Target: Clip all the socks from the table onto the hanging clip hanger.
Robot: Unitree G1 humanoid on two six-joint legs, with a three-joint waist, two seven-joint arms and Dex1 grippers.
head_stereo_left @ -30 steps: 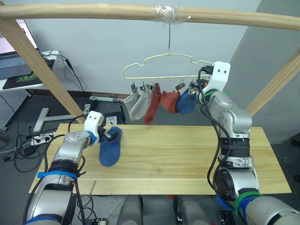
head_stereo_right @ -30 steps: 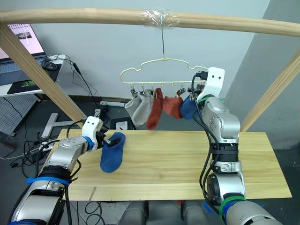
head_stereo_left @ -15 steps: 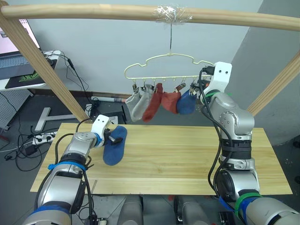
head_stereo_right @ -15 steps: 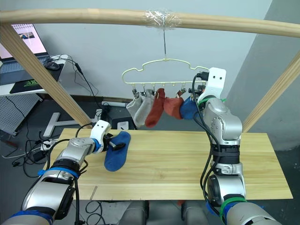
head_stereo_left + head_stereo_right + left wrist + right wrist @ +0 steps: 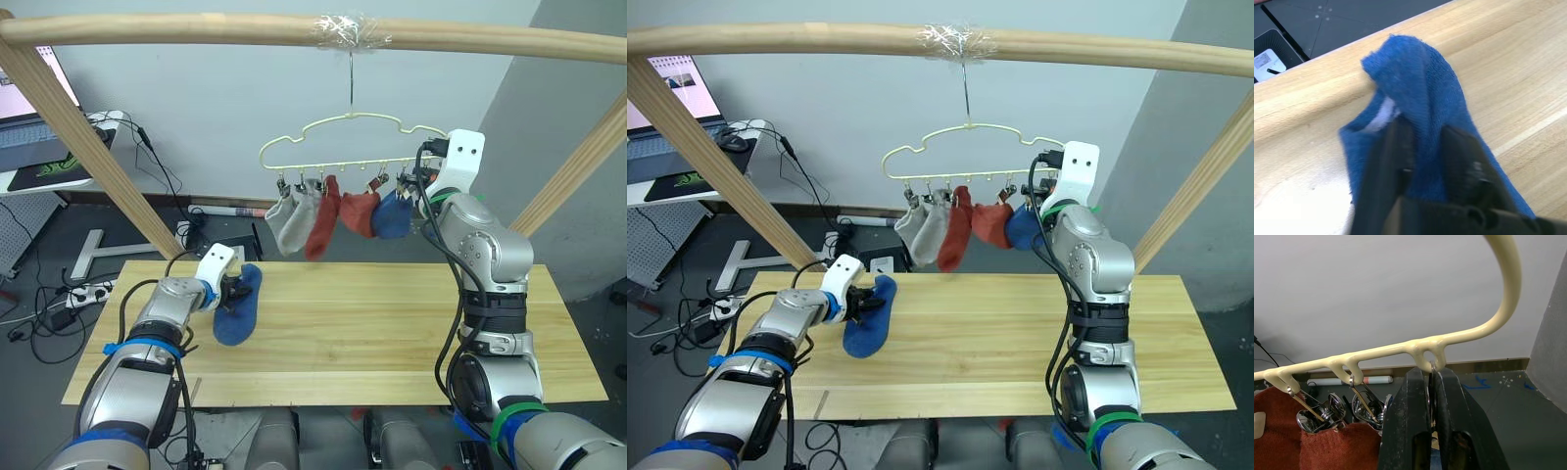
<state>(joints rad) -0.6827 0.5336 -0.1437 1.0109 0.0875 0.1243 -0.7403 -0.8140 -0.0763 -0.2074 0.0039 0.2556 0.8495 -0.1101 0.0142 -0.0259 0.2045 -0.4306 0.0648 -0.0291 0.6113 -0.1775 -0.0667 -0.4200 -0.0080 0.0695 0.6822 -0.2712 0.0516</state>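
On counter (image 5: pixel 392 333) far-left: L gripper (image 5: pixel 231 291) pinches last blue sock (image 5: pixel 238 305). Five socks already on clip hanger (image 5: pixel 343 147). R gripper (image 5: pixel 1431 396) clamped on end clip. One sock left.
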